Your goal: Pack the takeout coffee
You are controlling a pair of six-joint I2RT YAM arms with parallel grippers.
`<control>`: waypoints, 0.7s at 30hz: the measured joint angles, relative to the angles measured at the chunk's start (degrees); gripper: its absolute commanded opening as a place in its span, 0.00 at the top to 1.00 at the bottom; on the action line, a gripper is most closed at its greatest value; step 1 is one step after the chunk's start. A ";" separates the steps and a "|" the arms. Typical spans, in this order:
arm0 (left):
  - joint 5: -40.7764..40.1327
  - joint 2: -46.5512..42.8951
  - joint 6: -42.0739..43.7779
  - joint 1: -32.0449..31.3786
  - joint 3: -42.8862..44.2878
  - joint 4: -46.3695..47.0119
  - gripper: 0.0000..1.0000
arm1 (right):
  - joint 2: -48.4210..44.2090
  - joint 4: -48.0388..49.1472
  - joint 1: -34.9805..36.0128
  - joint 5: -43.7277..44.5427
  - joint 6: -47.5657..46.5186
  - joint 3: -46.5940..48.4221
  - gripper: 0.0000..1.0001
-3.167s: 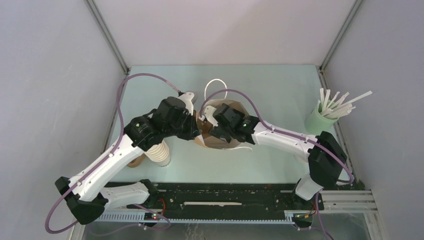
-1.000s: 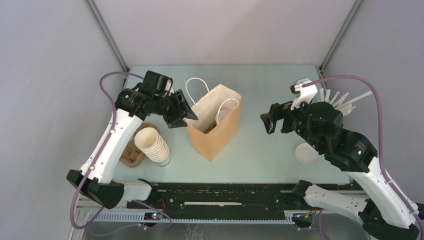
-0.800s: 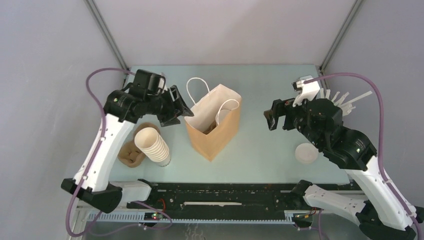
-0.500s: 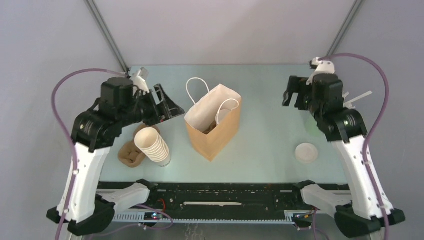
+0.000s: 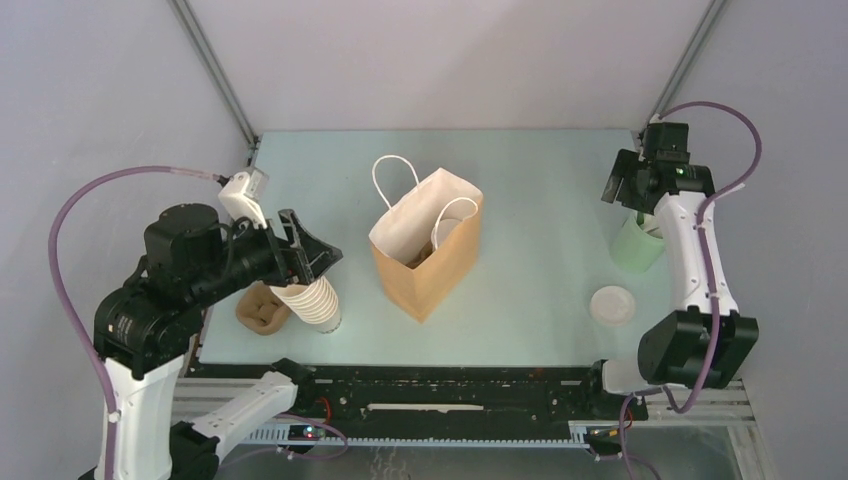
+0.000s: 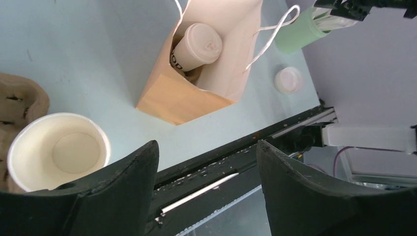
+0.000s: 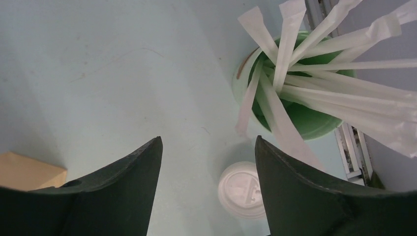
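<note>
The takeout coffee [image 6: 196,45], a cream cup with a white lid, lies tilted inside the open brown paper bag [image 6: 172,98]. From the top view the bag [image 5: 425,265] stands mid-table with its white handles up, and the cup inside is hard to make out. My left gripper [image 5: 325,262] hangs open above the cup stack, left of the bag, and the left wrist view shows this gripper [image 6: 206,143] with nothing between its fingers. My right gripper [image 5: 620,190] is open at the far right, over the straw holder; the right wrist view shows it [image 7: 207,138] empty too.
A stack of nested cream cups [image 5: 312,300] stands beside a brown pulp carrier [image 5: 260,310] at the near left. A green holder [image 5: 636,245] full of wrapped straws [image 7: 314,73] sits at the right edge. A loose white lid [image 5: 611,304] lies near it.
Both arms have left the bag and lifted away. The left swung back to the near left over the cup stack. The right swung out to the far right by the straw holder.
</note>
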 measured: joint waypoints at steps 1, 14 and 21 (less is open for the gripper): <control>-0.42 -0.15 0.35 0.00 -0.28 -0.17 0.23 | 0.92 -0.04 -0.13 0.31 -0.44 0.00 0.29; -3.45 2.93 2.10 0.00 1.14 -1.20 0.24 | 10.25 1.73 -0.59 7.23 -4.83 1.84 0.83; -3.32 4.61 0.33 0.00 1.22 -0.44 0.26 | 9.03 0.55 1.01 13.00 -5.03 5.51 1.00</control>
